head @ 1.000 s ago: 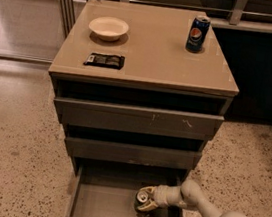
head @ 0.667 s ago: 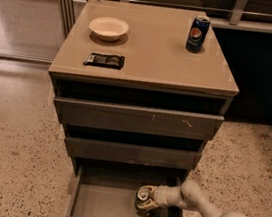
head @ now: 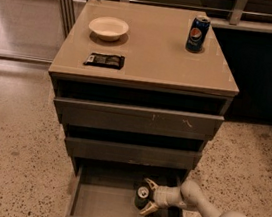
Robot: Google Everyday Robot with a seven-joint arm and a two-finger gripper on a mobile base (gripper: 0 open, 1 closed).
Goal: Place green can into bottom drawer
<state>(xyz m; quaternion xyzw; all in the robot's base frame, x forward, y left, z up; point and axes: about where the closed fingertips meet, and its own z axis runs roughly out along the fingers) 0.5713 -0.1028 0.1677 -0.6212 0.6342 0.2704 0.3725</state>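
Observation:
The green can (head: 141, 197) stands upright inside the open bottom drawer (head: 97, 201), right of its middle, with its silver top showing. My gripper (head: 149, 196) reaches into the drawer from the lower right. Its pale fingers (head: 152, 185) sit on either side of the can, one behind and one in front. The white arm runs off toward the lower right corner.
On the cabinet top stand a blue Pepsi can (head: 197, 34) at the back right, a white bowl (head: 108, 27) at the back left and a dark snack bar (head: 104, 60) near the front left. The two upper drawers (head: 137, 118) stand slightly open. Speckled floor surrounds the cabinet.

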